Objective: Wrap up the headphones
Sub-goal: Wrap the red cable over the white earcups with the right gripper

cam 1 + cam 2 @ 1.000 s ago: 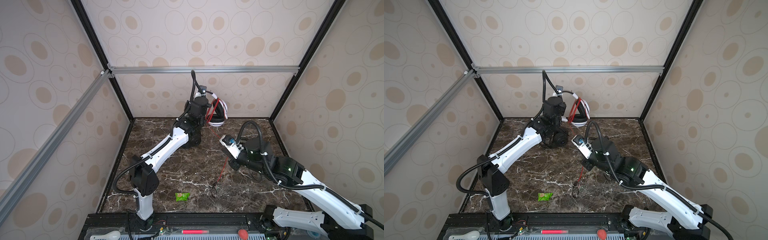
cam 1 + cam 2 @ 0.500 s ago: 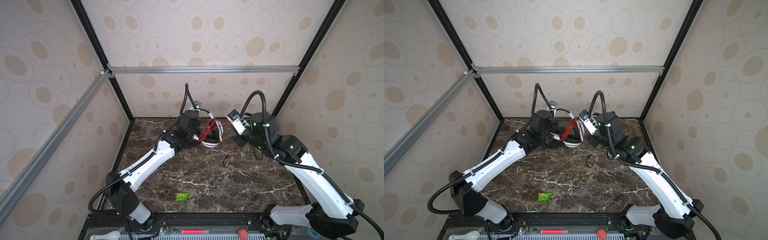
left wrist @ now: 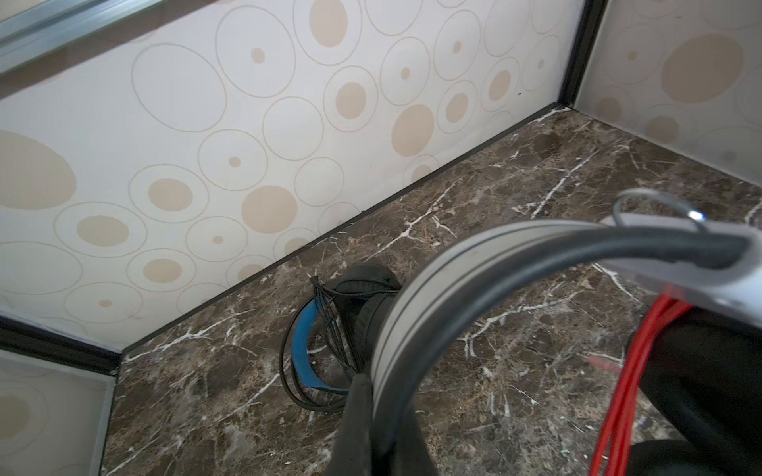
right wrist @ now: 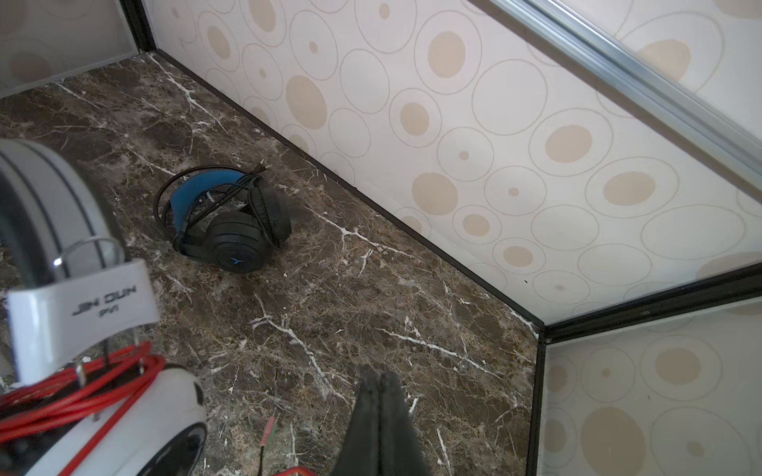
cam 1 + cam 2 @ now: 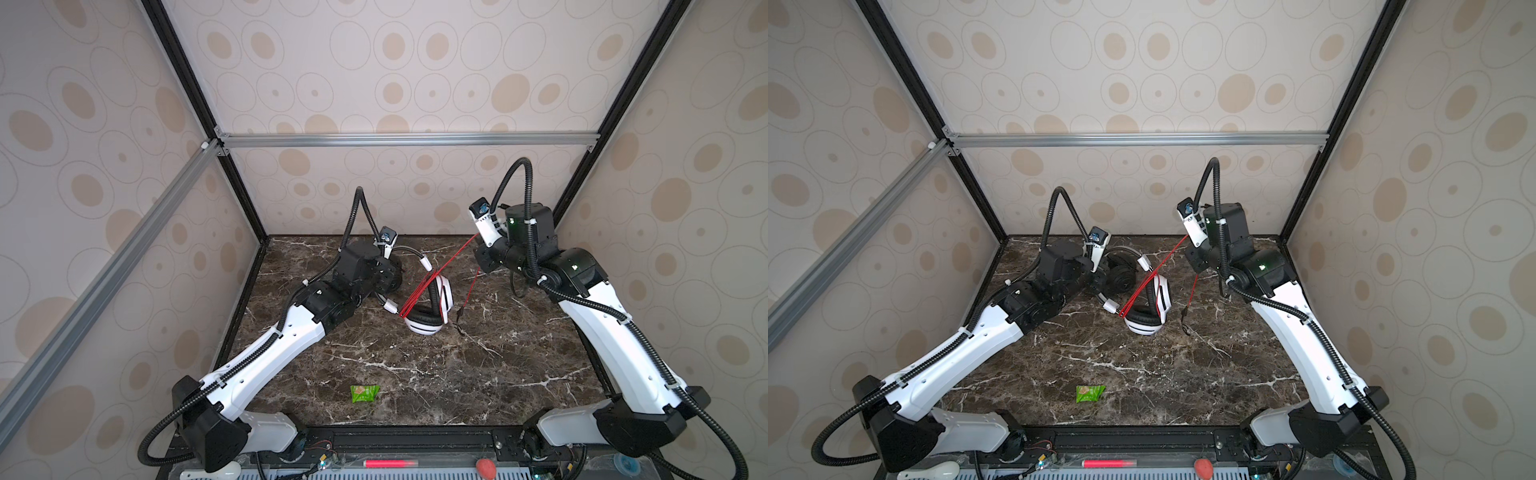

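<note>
Red strands mark a job about half done. The thin red cable (image 5: 419, 286) runs taut from the white over-ear headset with black cushions (image 5: 428, 324), just past the centre of the dark marble-patterned surface (image 5: 415, 374) toward 12 o'clock. It rises to the right end effector (image 4: 380, 383), whose jaws are closed on it at about 1 o'clock. Several red turns already cross the headset, and a loose tail ending in a small plug (image 5: 458, 323) hangs toward the surface at the headset's 3 o'clock side.

The left end effector (image 3: 379, 412) is clamped on the grey-white headband, with the headset tipped and apparently resting on one ear cup. The black over-ear headset with a blue inner headband (image 4: 235, 230) lies near the back wall at 11 o'clock. Its own black cable is bound across it, so it looks finished.

The step in hand appears to be winding the second headset. The next move seems to call for carrying the cable round the frame again without slack while the left grip steadies it, then tucking in the tail and plug.

The left arm reaches low and nearly flat from its base at 7 o'clock. The right arm rears up from 5 o'clock, its wrist bent toward 10 o'clock, well above the surface. A green packet (image 5: 364, 393) lies untouched near 6 o'clock.
</note>
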`<state>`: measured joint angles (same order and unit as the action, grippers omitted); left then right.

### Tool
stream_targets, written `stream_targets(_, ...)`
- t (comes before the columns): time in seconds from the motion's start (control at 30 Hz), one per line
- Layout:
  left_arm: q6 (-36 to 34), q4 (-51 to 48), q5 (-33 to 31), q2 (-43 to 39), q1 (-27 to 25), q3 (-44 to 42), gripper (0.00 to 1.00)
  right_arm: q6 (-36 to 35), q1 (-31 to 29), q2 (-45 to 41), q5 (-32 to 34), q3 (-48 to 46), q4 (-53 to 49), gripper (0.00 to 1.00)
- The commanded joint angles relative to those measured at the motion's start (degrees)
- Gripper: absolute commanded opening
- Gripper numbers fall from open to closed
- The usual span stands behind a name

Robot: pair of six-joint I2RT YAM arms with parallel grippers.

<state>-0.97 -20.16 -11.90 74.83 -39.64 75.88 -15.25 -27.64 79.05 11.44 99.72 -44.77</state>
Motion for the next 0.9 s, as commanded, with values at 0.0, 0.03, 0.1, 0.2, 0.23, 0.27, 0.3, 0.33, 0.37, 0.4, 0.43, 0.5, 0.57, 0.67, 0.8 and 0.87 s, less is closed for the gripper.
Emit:
stream_targets(0.0,2.8,0.9,6.0,-3.4,-0.1,2.8,0.00,3.6,3.3,1.0,-2.2,0.3,1.2,0.00)
stream_targets(0.03,2.9,0.3,7.5,-3.4,-0.1,3.4,0.00,4.6,4.2,1.2,-2.9,-0.3,1.8,0.00)
stream_targets(0.1,3.1,-0.5,10.9,-3.5,-0.1,4.5,0.00,5.7,5.4,1.4,-4.5,-1.3,2.8,0.00)
stream_targets(0.2,4.3,-1.0,15.4,-3.1,-0.1,6.6,0.00,6.2,5.9,1.8,-5.1,-3.1,4.5,0.01)
stream_targets(0.23,4.9,-1.0,16.6,-3.0,-0.1,7.4,0.00,6.6,6.1,1.9,-5.7,-3.7,5.0,0.01)
stream_targets(0.27,5.4,-0.8,17.5,-3.0,-0.1,8.0,0.00,7.3,6.5,1.9,-6.6,-4.2,5.3,0.01)
stream_targets(0.3,6.0,-0.4,18.5,-3.1,-0.1,8.7,0.00,8.3,7.0,1.9,-7.7,-4.8,5.7,0.02)
stream_targets(0.33,6.5,-0.1,19.4,-3.0,-0.1,9.8,0.00,9.6,7.7,1.8,-9.1,-5.4,6.4,0.03)
stream_targets(0.37,6.8,-0.1,20.1,-2.7,-0.1,10.9,0.00,10.6,8.1,1.6,-10.4,-6.1,7.1,0.04)
stream_targets(0.4,7.3,0.0,21.2,-2.3,-0.1,12.3,0.00,11.5,8.5,1.2,-11.9,-7.1,8.2,0.05)
stream_targets(0.43,7.6,0.0,22.2,-1.8,-0.1,13.9,0.00,12.1,8.8,0.6,-13.5,-8.3,9.6,0.07)
stream_targets(0.5,8.0,-0.3,23.7,-0.7,-0.2,17.0,0.00,12.9,8.9,-0.3,-15.8,-10.5,12.3,0.10)
stream_targets(0.57,8.3,-0.5,24.3,0.6,-0.1,19.9,0.00,13.8,8.9,-0.6,-17.5,-11.6,13.6,0.11)
stream_targets(0.67,8.8,-0.6,24.7,2.3,-0.1,24.5,0.00,15.0,8.9,-1.2,-20.0,-13.6,15.7,0.11)
stream_targets(0.8,10.6,0.8,25.9,5.2,-0.1,31.2,0.00,16.4,8.9,-5.0,-23.8,-20.8,24.3,0.12)
stream_targets(0.87,11.8,3.0,26.8,6.1,-0.1,32.9,0.00,17.5,8.8,-6.9,-25.3,-24.6,29.2,0.13)
